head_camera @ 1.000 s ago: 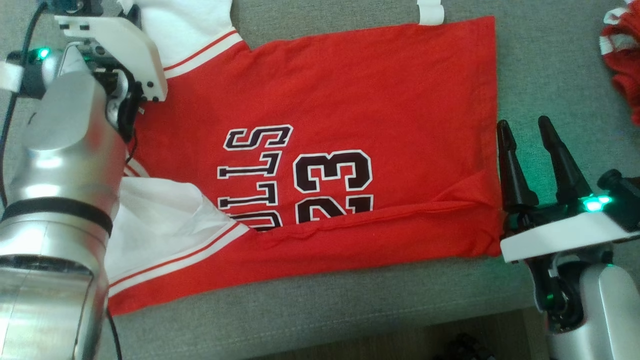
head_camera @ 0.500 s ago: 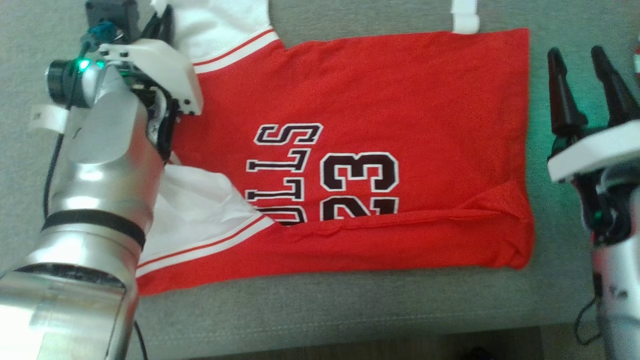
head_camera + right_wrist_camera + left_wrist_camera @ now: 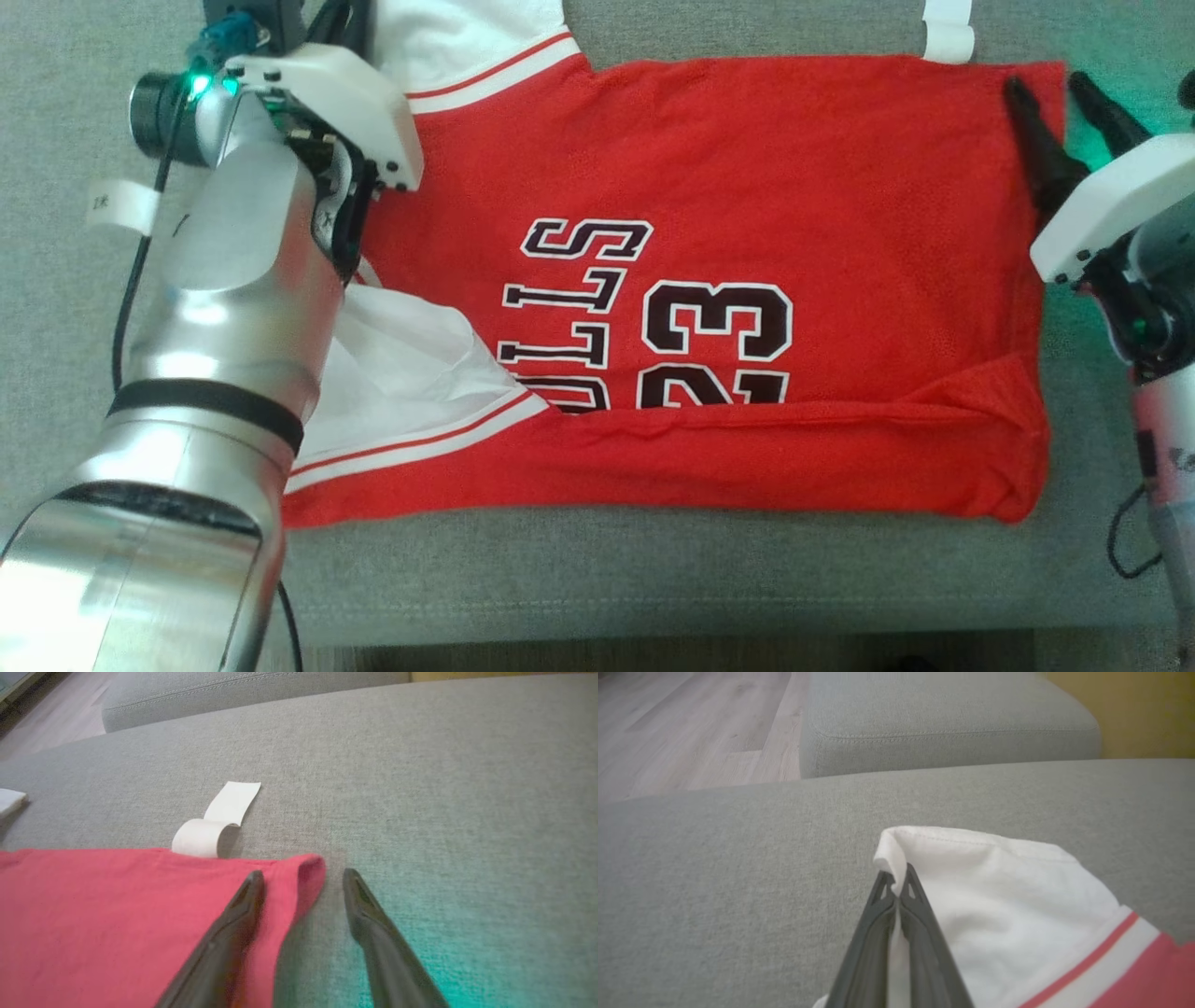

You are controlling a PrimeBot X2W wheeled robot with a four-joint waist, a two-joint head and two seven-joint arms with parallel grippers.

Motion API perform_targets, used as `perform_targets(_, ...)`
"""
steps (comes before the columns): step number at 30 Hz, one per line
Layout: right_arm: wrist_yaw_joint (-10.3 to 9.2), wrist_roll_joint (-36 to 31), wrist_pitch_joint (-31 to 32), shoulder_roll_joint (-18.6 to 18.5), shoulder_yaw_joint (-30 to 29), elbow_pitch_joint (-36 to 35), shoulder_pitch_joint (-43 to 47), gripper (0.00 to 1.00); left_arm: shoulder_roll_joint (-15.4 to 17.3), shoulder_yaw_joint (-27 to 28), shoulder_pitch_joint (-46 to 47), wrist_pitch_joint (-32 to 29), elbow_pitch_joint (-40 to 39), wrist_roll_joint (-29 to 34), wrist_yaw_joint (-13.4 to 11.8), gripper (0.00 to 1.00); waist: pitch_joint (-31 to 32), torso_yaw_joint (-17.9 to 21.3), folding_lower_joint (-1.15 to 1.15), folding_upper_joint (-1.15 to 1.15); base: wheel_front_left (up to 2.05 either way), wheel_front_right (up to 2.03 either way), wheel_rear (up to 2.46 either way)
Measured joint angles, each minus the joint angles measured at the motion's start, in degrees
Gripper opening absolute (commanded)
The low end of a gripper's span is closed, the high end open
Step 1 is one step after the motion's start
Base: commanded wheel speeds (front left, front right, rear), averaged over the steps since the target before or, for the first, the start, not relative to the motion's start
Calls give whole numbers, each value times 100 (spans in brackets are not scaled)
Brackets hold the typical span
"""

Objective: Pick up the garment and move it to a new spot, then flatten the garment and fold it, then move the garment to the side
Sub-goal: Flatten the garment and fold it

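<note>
One red jersey (image 3: pixel 709 168) of thin knit cloth, with white sleeves and dark lettering, lies spread across the middle of the grey upholstered cushion (image 3: pixel 653 579); its near long side is already turned over on itself and sits close to the cushion's front edge. The left gripper (image 3: pixel 896 877) is clamped shut on the hem of the far white sleeve (image 3: pixel 994 891), a lip of cloth curling over its tips. The right gripper (image 3: pixel 303 877) stands parted at the jersey's far right corner, one finger (image 3: pixel 233 924) over the red cloth and the other on bare cushion; nothing is pinched there yet.

The cloth looks light, limp and a little clingy; it should drape and crease rather than hold shape, so a corner or hem is the likely place to take hold, both ends lifted together to keep the fold straight.

By count: one jersey; two white sleeves; two grippers; one curled white paper slip (image 3: pixel 217 821) just beyond the far hem.
</note>
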State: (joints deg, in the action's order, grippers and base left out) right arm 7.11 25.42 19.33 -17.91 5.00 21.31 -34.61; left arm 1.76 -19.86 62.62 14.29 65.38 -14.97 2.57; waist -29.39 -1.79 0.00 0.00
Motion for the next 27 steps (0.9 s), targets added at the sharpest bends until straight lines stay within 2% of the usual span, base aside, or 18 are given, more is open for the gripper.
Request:
perform_targets(1,0,40,12,-26,11,0,-3,0,-1,1,-2,0,-70,-10,-1,0,5,-2,0,0,0,0,0)
perform_targets(7,0,177,-293,-120,42,-129,-15,0,59,23,-157,1,-915,-9,80,0,79,-5,0,0,0,0,0)
perform_targets(20,0,434,-780,-372,-34,-582,65,0,328,352,-1531,2,-3231,246,99,0,448,-140,0,0,0,0,0)
perform_targets(27,0,539,-832,-366,-48,-1061,900,0,392,645,-2587,42,-4500,278,166,0,665,-109,0,0,0,0,0)
